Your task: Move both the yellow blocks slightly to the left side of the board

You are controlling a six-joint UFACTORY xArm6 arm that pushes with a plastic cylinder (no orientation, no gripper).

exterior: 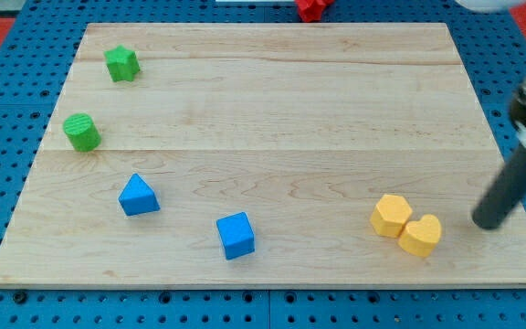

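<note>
Two yellow blocks sit touching near the board's lower right: a yellow hexagon-like block [391, 216] and, just right and below it, a yellow heart-shaped block [421, 235]. My dark rod comes in from the view's right edge, and my tip [489, 222] rests on the board to the right of the yellow heart, a short gap apart from it.
A green star block [121, 63] lies at the upper left and a green cylinder [81, 132] below it. A blue triangular block [138, 196] and a blue cube [236, 235] sit at the lower left and centre. A red block [311, 8] lies beyond the board's top edge.
</note>
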